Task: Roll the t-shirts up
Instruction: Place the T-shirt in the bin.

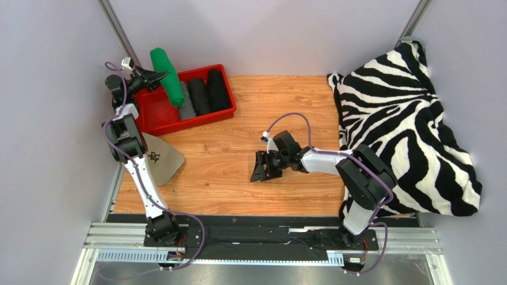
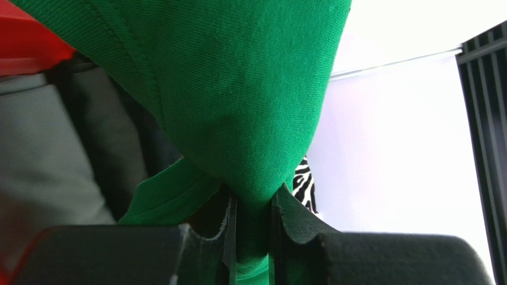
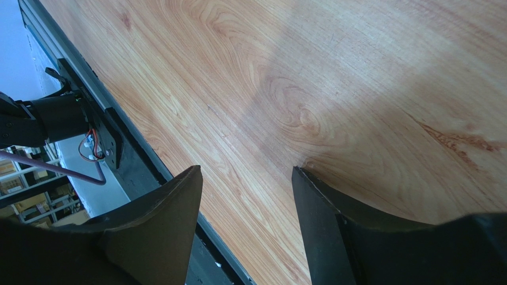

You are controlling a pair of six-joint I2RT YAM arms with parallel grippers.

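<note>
**Top external view.** The red bin [image 1: 156, 120] sits on the table [image 1: 274, 107] and serves as the reference.
- The green t-shirt [image 1: 166, 77] is a rolled bundle lying at a slant. Its far end projects past the bin's far rim and its near end is over the bin's interior, just beside the grey t-shirt [image 1: 186, 104].
- The grey roll and the two black t-shirts [image 1: 208, 92] lie side by side in the right-hand part of the bin.
- The left gripper [image 1: 156, 77] is at the bin's far-left corner, against the side of the green roll.
- The right gripper [image 1: 262, 167] is over bare table, well apart from the bin on its near-right side.
- A beige cap [image 1: 160, 159] lies just near of the bin's front rim.
- A zebra blanket [image 1: 404, 124] is heaped far to the right of the bin.

**Left wrist view.** The left gripper [image 2: 253, 205] has its fingers [image 2: 297, 219] drawn narrow and clamped on a fold of the green t-shirt [image 2: 238, 89]. The cloth bulges upward from the pinch. Behind it, on the left, a grey t-shirt [image 2: 36, 160] and a black roll [image 2: 107, 136] are visible inside the red bin [image 2: 24, 41].

**Right wrist view.** The right gripper [image 3: 247, 178] has its fingers [image 3: 172, 208] spread wide, with nothing between them. Only wood-grain table [image 3: 297, 71] lies beneath. The bin is outside this view.
</note>
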